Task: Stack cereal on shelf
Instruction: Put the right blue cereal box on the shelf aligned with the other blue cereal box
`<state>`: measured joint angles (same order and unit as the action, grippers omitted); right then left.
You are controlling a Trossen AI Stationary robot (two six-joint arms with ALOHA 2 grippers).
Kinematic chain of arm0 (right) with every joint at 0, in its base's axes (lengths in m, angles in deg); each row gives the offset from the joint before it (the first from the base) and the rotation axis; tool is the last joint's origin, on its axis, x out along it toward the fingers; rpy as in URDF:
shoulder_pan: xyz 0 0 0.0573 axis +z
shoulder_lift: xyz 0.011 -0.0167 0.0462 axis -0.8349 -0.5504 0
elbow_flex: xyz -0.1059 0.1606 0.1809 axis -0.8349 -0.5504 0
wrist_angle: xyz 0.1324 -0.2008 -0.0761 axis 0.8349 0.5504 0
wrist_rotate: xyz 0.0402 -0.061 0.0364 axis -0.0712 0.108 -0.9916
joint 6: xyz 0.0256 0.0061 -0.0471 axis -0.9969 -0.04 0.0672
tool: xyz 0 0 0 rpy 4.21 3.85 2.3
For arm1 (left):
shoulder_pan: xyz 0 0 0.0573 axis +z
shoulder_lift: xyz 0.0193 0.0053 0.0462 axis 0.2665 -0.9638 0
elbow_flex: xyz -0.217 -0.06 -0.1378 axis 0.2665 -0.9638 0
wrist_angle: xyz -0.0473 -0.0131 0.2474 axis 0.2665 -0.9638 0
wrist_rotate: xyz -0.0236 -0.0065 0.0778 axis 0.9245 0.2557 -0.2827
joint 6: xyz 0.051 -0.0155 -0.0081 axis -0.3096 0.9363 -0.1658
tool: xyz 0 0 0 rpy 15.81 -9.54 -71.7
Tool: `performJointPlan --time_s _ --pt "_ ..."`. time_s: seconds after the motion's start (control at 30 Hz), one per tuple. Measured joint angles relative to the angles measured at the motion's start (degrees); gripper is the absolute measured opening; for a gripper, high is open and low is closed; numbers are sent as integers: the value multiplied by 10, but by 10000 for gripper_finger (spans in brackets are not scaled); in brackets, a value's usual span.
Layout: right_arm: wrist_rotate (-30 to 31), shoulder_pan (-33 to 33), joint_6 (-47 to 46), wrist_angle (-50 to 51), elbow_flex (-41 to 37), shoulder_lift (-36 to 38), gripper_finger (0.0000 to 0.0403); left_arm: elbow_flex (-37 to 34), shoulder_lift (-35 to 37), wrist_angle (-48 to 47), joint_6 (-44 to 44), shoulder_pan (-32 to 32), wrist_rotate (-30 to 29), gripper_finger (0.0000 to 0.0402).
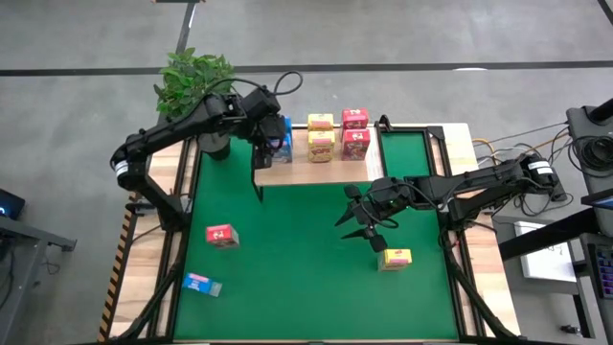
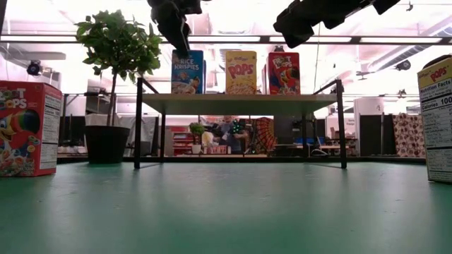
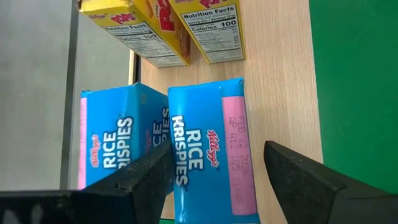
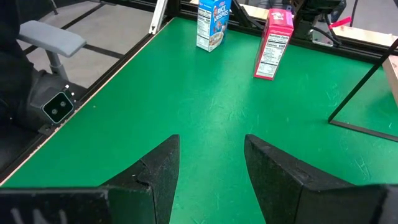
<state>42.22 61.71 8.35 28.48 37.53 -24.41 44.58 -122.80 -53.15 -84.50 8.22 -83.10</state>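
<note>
Left gripper [image 3: 214, 171] straddles a blue cereal box [image 3: 211, 149], apparently released; low view hides this.

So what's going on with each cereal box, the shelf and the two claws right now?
Blue boxes on the shelf: two, side by side.
Yellow boxes on the shelf: two.
Red boxes on the shelf: two.
Shelf: six boxes on it.
Red box on the mat: upright, not shelved.
Blue box on the mat: not shelved.
Yellow box on the mat: not shelved.
Left gripper: open over a blue box.
Right gripper: open, empty.
</note>
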Motion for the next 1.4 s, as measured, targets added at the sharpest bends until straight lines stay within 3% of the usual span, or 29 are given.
performJointPlan --time_s 0.73,0.87,1.07,1.27,1.4 --pt "0 0 0 0 0 0 169 -4 92 -4 41 -40 4 235" --pt "0 0 0 0 0 0 169 -23 113 -9 46 -49 -31 226" --pt "0 0 6 0 0 0 169 -107 153 16 57 -49 -122 168" --pt "0 0 8 -2 0 0 169 -210 175 121 55 -49 -168 90" --pt "0 0 7 -2 0 0 169 -242 173 156 51 -49 -174 57"
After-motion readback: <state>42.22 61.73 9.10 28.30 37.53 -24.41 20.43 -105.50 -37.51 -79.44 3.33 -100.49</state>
